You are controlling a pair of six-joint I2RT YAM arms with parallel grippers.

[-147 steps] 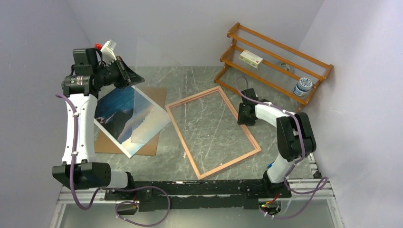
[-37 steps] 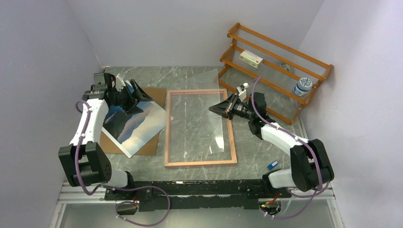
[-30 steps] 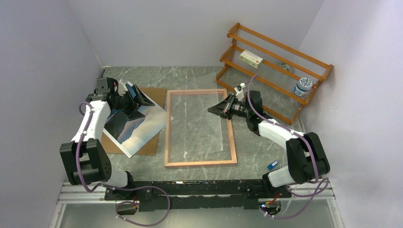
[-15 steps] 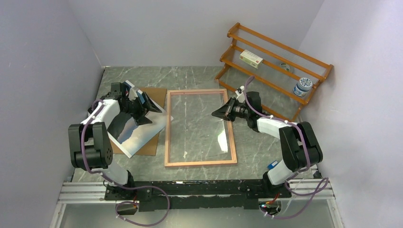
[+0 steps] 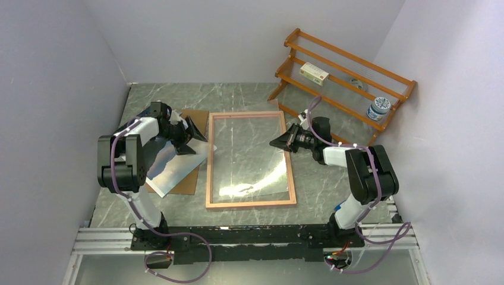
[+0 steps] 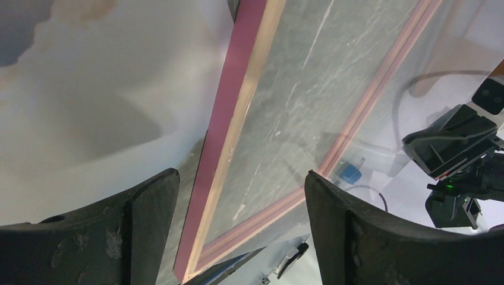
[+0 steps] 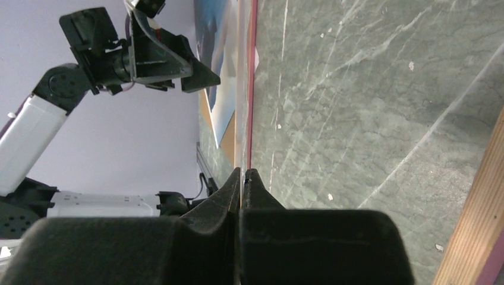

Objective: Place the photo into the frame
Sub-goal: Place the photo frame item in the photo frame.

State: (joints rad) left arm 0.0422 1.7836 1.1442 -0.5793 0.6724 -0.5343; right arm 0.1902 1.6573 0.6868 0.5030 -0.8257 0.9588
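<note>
**Left gripper [image 5: 198,145] spread over the photo [image 5: 172,171]: pickup not yet made**

Left gripper: fingers [image 6: 148,231] wide apart, nothing between them. Hangs low over the photo's side nearest the frame [image 5: 208,172], aimed across the pink left rail.

Right gripper [image 5: 273,143]: fingers pressed together at the frame's right rail. An edge of the clear sheet [image 5: 249,181] is caught between them.

Photo: picture side up, askew on the brown board [image 5: 189,185], left of the frame and outside it but for one corner. That corner passes under the left rail and shows just inside the opening. Washed pale by glare.

Frame: flat on the table [image 5: 249,95]. Clear sheet held tilted over the opening by the right gripper.

Step in hand, as judged: take hold of the photo. Early in the task, with neither photo nor sheet yet set in the frame.

Notes for doing it well:
- Work one finger under the paper at a corner or overhanging edge. Thin and flat, so likely to slide rather than lift.
- Pinch on the white border only, lightly, to avoid a crease.
- Avoid nudging the left rail while closing, so close beside it.
- Lift low and level, since a large print held by one corner will probably droop.
- Square the print to the opening before lowering, with one long edge set against a rail first.
- Clear the right gripper from the opening beforehand, along with the sheet it holds.
</note>
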